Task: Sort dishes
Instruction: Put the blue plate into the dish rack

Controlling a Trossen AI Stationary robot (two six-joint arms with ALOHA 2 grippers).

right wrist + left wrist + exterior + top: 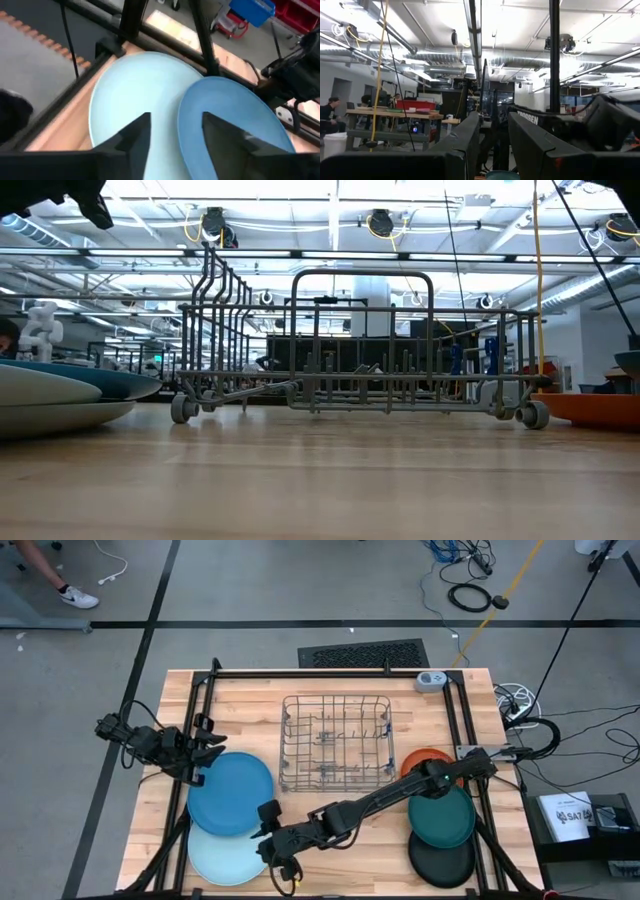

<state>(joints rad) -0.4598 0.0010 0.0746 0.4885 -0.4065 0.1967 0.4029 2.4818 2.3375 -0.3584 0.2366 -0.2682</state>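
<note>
Under blue plate [232, 792] — pale plate's [222, 856] edge

Rack [336, 742] table centre; two plates [230, 793] overlapping left; three plates [441, 817] right.

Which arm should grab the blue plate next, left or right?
Probably right: the right gripper hangs with fingers open over the blue plate and pale blue plate. The left gripper sits by the blue plate's far edge, pointing level.

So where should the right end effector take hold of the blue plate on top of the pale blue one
Grip the blue plate by its rim where it overhangs the pale blue plate, coming from the front-right, where the right end effector hangs with fingers open. The plate lies flat, so probably only that raised edge lets a finger slip beneath.
</note>
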